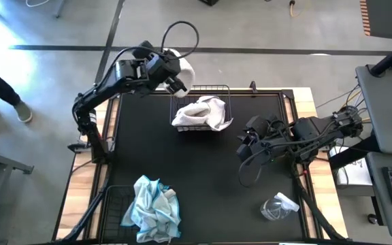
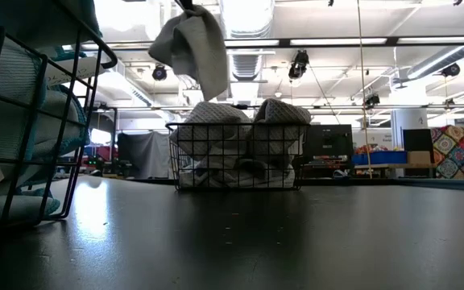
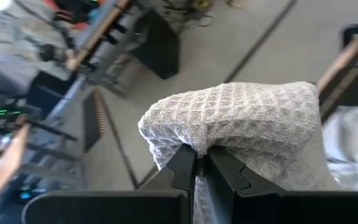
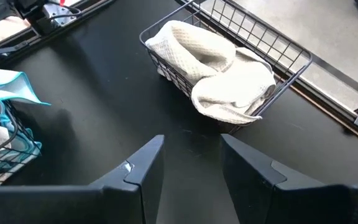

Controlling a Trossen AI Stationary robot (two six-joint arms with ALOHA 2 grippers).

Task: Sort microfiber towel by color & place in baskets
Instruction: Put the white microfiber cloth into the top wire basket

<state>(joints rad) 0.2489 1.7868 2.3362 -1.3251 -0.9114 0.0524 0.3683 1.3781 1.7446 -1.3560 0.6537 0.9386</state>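
Holding a white towel (image 1: 184, 68) pinched tight in my left gripper (image 1: 175, 82), I hang just past the far edge of the black mat (image 1: 203, 170), beside the far wire basket (image 1: 218, 89). From above, that basket sits at the mat's far edge near its middle, heaped with white towels (image 1: 203, 113). A second basket (image 1: 114, 204) stands at the mat's near left corner with light blue towels (image 1: 154, 207) spilling over it. My right gripper (image 1: 245, 146) rests over the mat's right half, fingers apart and empty, and a clear plastic wrapper (image 1: 278, 206) lies toward the near right corner.

Across the table top, the held towel (image 2: 192, 47) dangles in the air above the far basket (image 2: 236, 157), clear of the pile inside. The near basket (image 2: 35, 121) fills the left side.

My left wrist shows my fingertips (image 3: 188, 168) closed together on a fold of the waffle-weave cloth (image 3: 241, 124), floor beyond.

My right wrist shows my two fingers (image 4: 145, 165) spread wide over bare mat, holding nothing, with the white-filled basket (image 4: 272, 56) ahead and the blue towels (image 4: 2, 93) off to one side.
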